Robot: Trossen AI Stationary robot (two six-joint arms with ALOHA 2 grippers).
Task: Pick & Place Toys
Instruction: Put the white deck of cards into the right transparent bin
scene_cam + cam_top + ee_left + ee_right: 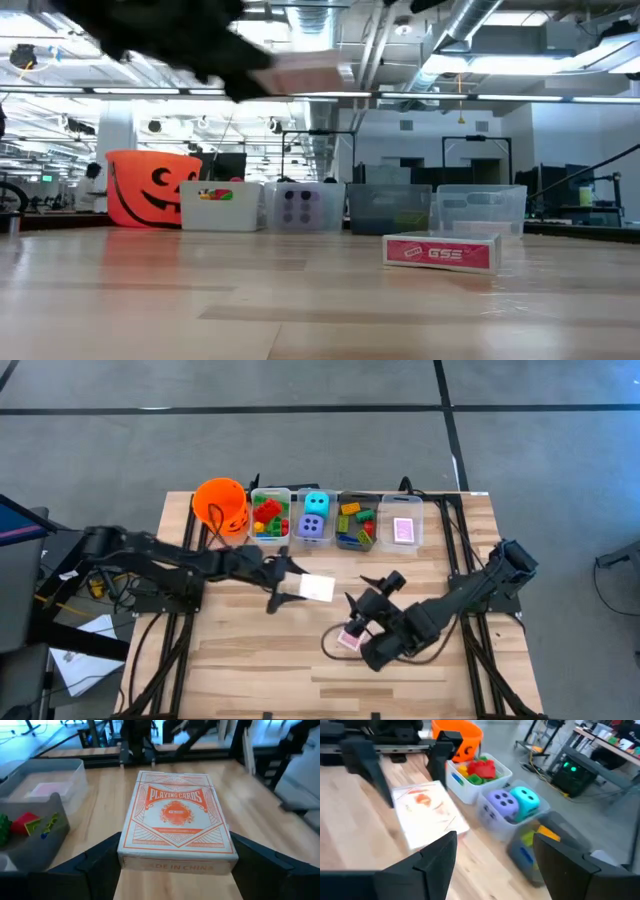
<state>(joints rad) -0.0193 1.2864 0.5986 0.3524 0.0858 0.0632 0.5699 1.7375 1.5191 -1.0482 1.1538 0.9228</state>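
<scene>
A white playing-card box with orange print (175,815) hangs above the table's middle, with my left gripper (292,588) shut on it. In the low view the box (300,70) is high above the tabletop. A second card box, pink and red (348,640), lies flat on the table (442,252) just under my right gripper (358,618). The right gripper (495,865) is raised and open, with nothing between its fingers. Along the far edge stand bins with bricks (269,515), two dice (315,518), more bricks (355,525) and a pink card box (403,528). My left gripper pinches the white card box between its two fingers, on the two long sides (125,852) at the end nearest the wrist. The fingers come nearly level from the table's left and run along the box. The box is lifted clear, face up and about level.
An orange pumpkin-face bucket (220,505) stands at the far left, beside the row of clear bins (300,208). Bare wood lies in front of the bins and along the near edge (300,680). Beyond the table there are desks and equipment.
</scene>
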